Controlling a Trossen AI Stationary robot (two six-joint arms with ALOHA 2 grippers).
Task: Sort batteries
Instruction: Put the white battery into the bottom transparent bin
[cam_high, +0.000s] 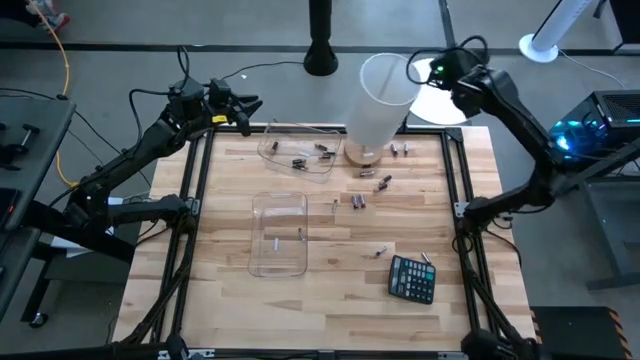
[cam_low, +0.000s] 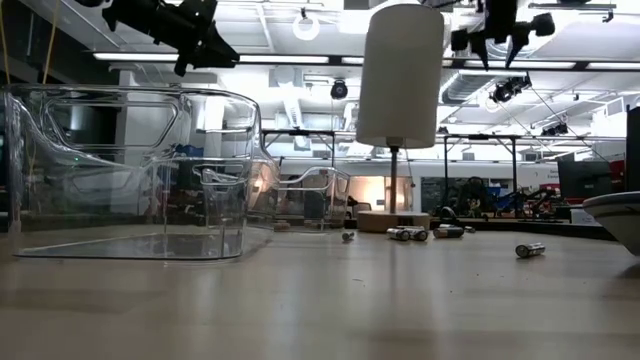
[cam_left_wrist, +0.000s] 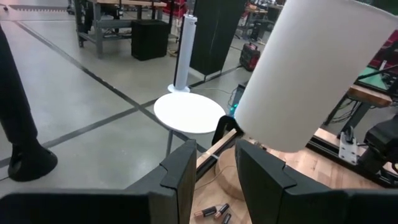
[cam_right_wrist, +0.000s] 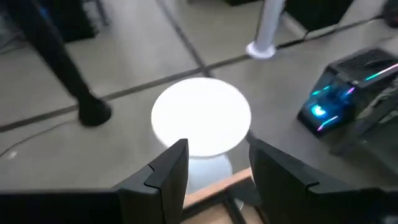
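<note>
Left gripper (cam_high: 248, 105) raised at far-left corner, fingers parted, empty; right gripper (cam_high: 428, 72) apparently likewise near far-right corner.

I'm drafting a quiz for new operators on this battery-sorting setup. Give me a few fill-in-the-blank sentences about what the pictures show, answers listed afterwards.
1. The black calculator lies on the wooden table near the ____ arm's side.
2. The lamp has a white shade and a ____ base.
3. Neither the left claw nor the right claw holds a ____.
4. The clear container nearer the calculator holds ____ batteries.

Missing words: right; wooden; battery; no
</note>
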